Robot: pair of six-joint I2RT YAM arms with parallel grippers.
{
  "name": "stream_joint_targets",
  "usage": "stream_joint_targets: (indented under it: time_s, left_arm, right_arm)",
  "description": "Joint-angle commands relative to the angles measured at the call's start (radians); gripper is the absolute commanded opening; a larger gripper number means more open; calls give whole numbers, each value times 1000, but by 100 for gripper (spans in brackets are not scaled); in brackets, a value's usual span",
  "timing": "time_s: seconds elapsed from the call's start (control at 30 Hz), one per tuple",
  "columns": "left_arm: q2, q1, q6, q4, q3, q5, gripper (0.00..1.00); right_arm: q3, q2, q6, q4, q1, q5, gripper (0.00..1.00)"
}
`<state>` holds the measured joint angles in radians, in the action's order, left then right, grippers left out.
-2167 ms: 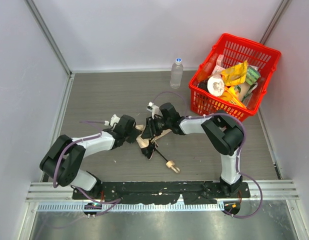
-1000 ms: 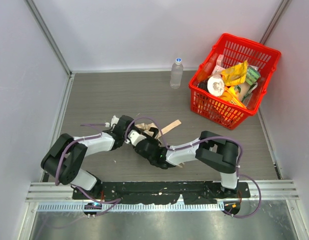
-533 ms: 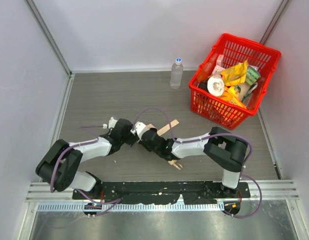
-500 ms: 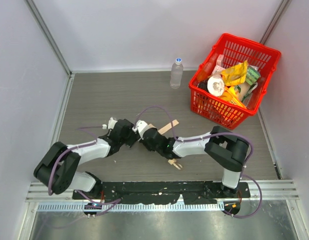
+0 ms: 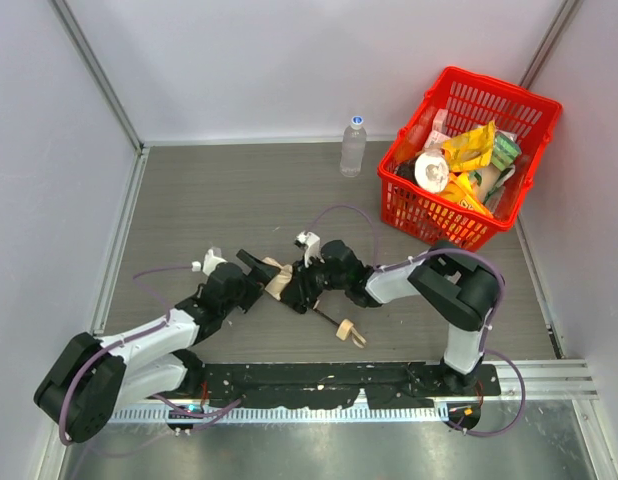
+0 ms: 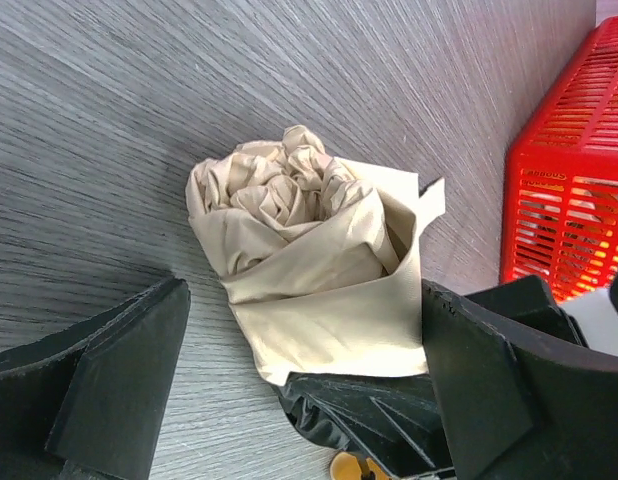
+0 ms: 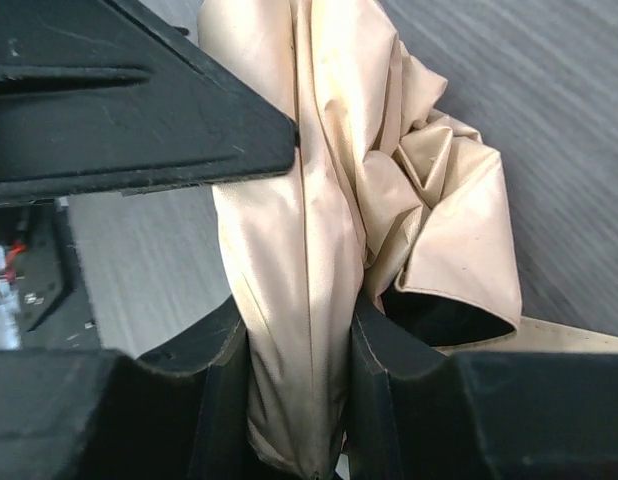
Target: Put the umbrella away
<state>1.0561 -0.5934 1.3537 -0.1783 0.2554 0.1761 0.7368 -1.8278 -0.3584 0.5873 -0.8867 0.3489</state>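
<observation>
Right tool (image 7: 299,350) pinches umbrella (image 6: 309,260) on grey wood-grain table (image 5: 239,190).

Umbrella (image 5: 278,282) partly under right pincer (image 5: 297,293)

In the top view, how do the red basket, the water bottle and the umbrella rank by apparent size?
1. red basket
2. umbrella, partly hidden
3. water bottle
The last two look close, so their order is unsure.
</observation>
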Motion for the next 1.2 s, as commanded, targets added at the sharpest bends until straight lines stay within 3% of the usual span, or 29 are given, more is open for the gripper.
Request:
stream_joint_targets:
  time_s: [0.0,0.13,0.27,0.5,0.67,0.93,1.03,1.1,1.17]
  left_arm:
    - [18,-2,-28,108,-18,23,100]
    - [106,-15,47,126,-11,-16,100]
    - [177,-71,125,206,21,40,100]
    - [291,-85,186,341,70,99,99]
    - [329,-85,150,264,44,108,73]
    - [337,-85,48,261,70,134,54]
    - [350,-85,25,246,77,123,34]
    - [375,-85,16,253,90,114,14]
    - [395,-85,7,261,100,100,10]
  right_arm:
    - [-79,-114,-163,-111,43,237,1]
    - [-67,-185,-278,12,83,341,1]
    - [-36,-258,-384,107,115,438,1]
    - [-45,-376,-712,488,172,602,1]
    - [-5,-416,-732,459,175,657,1]
    - [59,-387,-568,195,175,693,1]
    - [78,-377,-510,128,176,687,1]
    - [87,-363,-481,77,175,677,1]
    - [111,-343,-421,-6,175,662,1]
